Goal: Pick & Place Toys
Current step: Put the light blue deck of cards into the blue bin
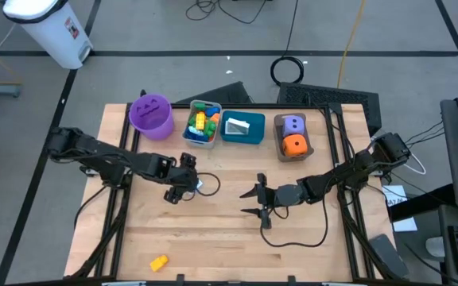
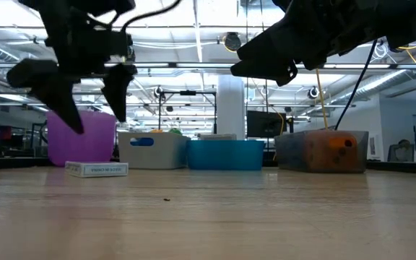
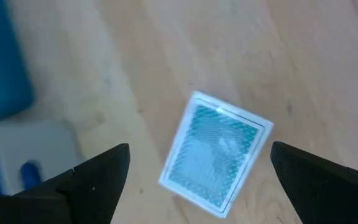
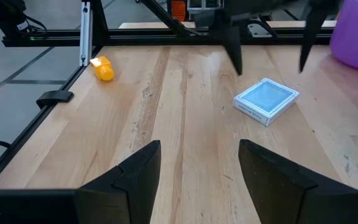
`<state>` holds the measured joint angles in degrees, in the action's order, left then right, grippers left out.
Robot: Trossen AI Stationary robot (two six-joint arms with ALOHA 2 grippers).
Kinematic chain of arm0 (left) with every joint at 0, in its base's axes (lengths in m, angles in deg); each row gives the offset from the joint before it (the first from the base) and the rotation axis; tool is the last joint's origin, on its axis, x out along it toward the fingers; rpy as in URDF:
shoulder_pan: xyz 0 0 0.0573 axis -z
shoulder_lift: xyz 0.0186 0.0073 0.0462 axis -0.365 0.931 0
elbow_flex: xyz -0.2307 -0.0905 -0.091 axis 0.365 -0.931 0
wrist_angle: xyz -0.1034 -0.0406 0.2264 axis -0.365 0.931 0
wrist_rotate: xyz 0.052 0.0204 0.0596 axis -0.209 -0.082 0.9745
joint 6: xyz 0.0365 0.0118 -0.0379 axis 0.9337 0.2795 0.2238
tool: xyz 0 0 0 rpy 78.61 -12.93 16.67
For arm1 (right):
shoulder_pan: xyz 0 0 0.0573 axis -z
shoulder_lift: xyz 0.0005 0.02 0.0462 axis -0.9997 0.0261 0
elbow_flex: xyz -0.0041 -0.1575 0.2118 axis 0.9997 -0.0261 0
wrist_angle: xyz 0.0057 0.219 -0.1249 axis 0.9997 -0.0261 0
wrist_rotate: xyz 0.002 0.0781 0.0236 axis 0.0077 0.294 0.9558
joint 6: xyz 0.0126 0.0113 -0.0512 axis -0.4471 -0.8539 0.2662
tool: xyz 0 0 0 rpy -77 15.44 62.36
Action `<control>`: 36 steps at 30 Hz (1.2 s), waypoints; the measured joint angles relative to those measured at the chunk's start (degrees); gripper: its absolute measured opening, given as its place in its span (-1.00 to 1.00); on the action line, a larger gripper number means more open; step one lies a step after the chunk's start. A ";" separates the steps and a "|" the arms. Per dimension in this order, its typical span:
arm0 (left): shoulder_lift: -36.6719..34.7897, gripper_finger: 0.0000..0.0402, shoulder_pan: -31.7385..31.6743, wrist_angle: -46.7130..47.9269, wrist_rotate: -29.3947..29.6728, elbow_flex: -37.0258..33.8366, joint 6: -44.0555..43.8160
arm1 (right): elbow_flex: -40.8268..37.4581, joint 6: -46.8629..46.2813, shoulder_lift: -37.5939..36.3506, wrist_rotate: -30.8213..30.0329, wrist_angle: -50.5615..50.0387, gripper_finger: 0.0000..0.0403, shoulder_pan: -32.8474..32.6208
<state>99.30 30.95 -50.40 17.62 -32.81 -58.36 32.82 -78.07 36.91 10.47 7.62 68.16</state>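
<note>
The flat white-and-blue card box (image 3: pixel 216 152) mid-bench is straddled by the left end effector (image 3: pixel 197 177), fingers apart; lowering and clamping seem next.

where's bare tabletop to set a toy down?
Free: the front strip between the yellow brick and the right gripper. Crowded: the back edge, with the purple bucket and three bins, and around the card deck under the open left gripper.

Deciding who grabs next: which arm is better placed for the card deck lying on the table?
Left. The left gripper hovers open right above the card deck, fingers either side of it. The right gripper is open too, but sits farther off across the table.
</note>
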 joint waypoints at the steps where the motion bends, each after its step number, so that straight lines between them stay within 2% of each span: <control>1: 1.08 0.98 0.00 -0.04 -0.86 0.00 1.45 | 0.00 0.00 0.00 0.00 -0.02 0.03 0.00; 5: 5.14 0.99 -0.48 -0.02 -1.53 -0.02 7.36 | 0.00 0.00 0.00 0.01 -0.45 0.03 0.01; 10: 7.51 0.99 -2.54 -0.11 -3.81 -0.02 10.43 | 0.00 0.23 0.00 0.01 -0.66 0.03 0.00; 20: 7.93 0.99 -6.88 0.24 -6.34 -0.02 11.14 | 0.00 0.22 0.00 0.01 -0.77 0.03 -0.01; 30: 12.23 0.99 -7.20 -0.16 -8.03 -0.09 13.32 | 0.02 0.17 0.01 0.01 -1.74 0.03 -0.01; 36: 12.21 0.99 -7.55 0.22 -7.80 -0.03 12.02 | 0.00 0.02 0.02 0.01 -2.19 0.03 0.01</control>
<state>111.50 23.40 -50.17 9.81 -32.84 -46.34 32.82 -78.05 36.93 10.48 5.44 68.17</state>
